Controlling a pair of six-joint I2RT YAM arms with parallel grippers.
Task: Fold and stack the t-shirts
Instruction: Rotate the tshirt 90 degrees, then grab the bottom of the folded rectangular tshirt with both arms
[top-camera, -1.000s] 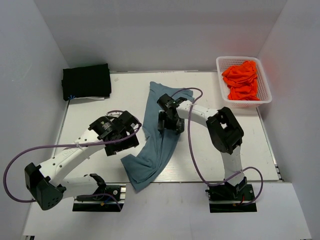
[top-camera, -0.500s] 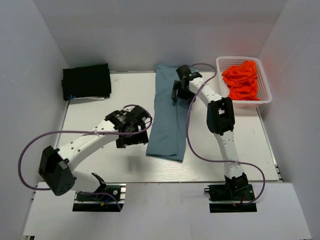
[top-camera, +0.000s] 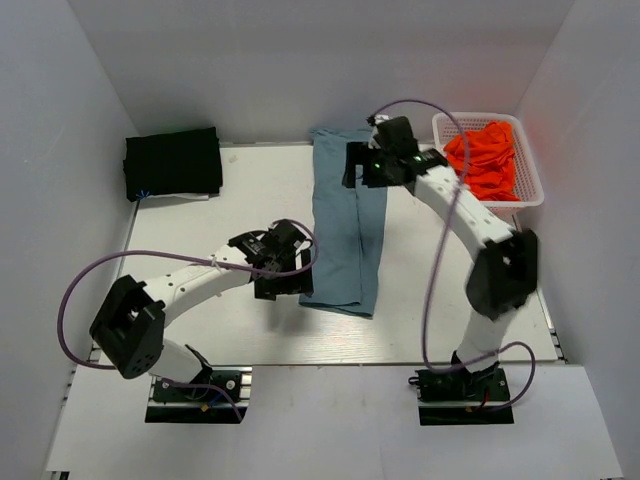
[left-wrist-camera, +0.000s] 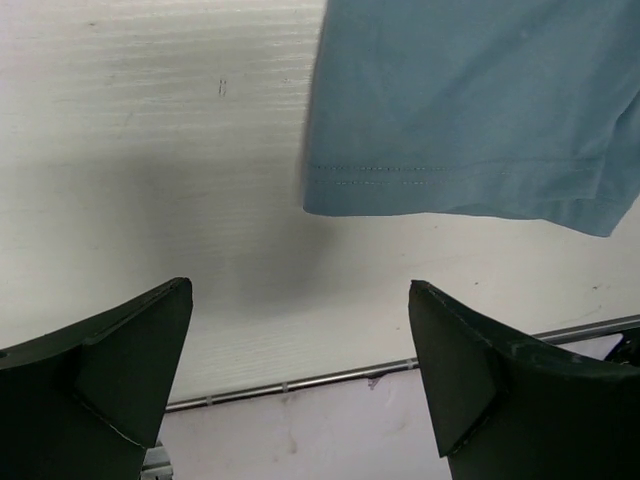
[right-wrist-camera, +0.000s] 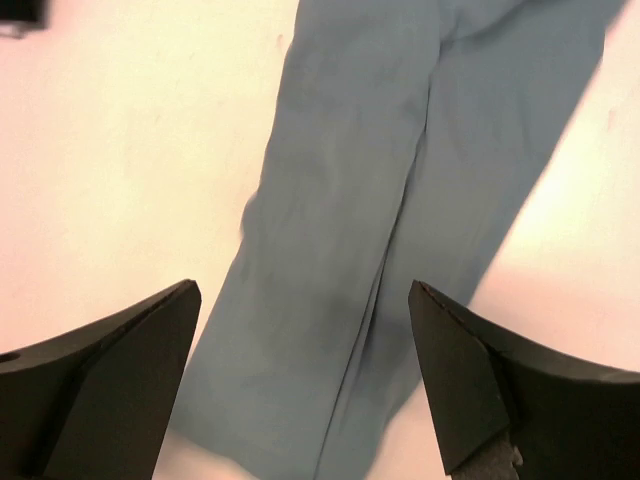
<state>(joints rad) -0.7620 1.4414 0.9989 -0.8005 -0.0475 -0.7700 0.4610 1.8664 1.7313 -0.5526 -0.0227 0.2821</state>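
Left of the basket (top-camera: 532, 196) the slate-blue t-shirt (top-camera: 345, 230) lies as 1 long strip, cross-folds left to do, with the black t-shirt (top-camera: 172, 162) farther left folded, orange-red t-shirts (top-camera: 485, 160) heaped inside it unfolded, and the left claw (left-wrist-camera: 298, 290) and right claw (right-wrist-camera: 300, 290) gaping empty.

The slate-blue t-shirt (top-camera: 345, 225) lies flat mid-tabletop (top-camera: 180, 225), folded lengthwise into a long strip running near to far, a folded black t-shirt (top-camera: 172, 162) sits far-left, and orange-red t-shirts (top-camera: 483, 160) lie crumpled in the white basket (top-camera: 443, 170) far-right.

Matt slate-blue cloth t-shirt (top-camera: 345, 225) on smooth white table (top-camera: 200, 220)
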